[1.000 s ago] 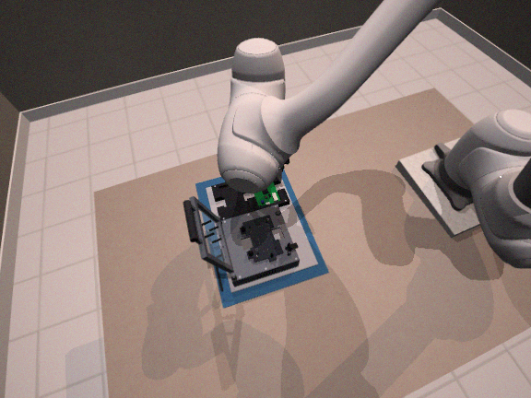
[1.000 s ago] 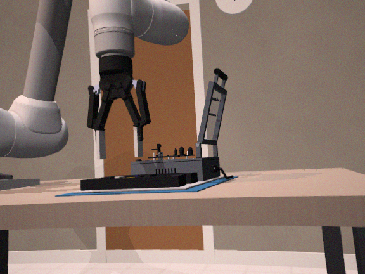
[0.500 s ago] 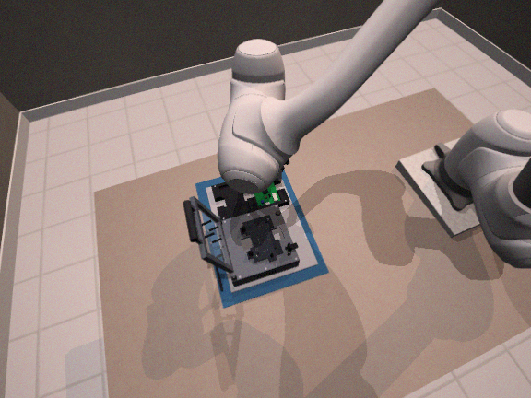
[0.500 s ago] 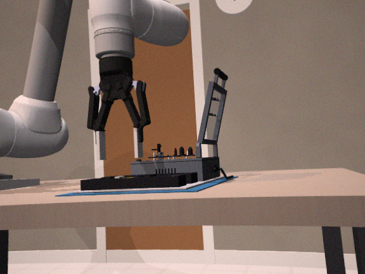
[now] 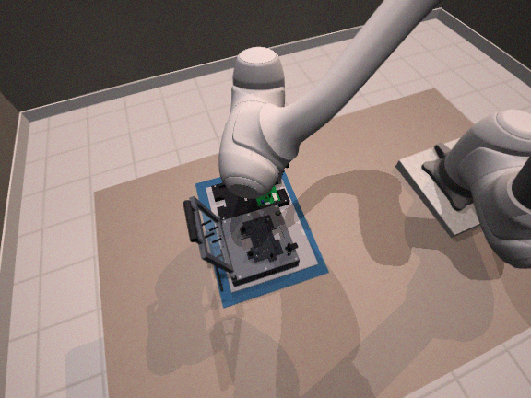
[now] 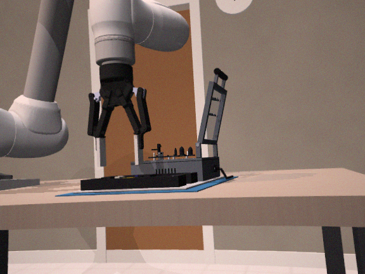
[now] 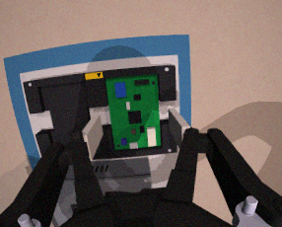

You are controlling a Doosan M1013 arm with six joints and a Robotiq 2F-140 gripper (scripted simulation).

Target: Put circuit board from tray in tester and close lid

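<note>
Wrist view: green circuit board [image 7: 132, 113], white connector nearest, beneath open, empty jaws.

Green circuit board [image 7: 134, 113] flat in black tray [image 7: 55, 98] — tester [image 5: 269, 267] lid [image 6: 213, 114] upright.

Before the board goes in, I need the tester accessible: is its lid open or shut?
Open. The lid stands nearly upright on its hinge, handle uppermost, leaving the tester uncovered.

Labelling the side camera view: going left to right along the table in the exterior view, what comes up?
Arm's base plate → black tray → grey tester → raised lid.
</note>
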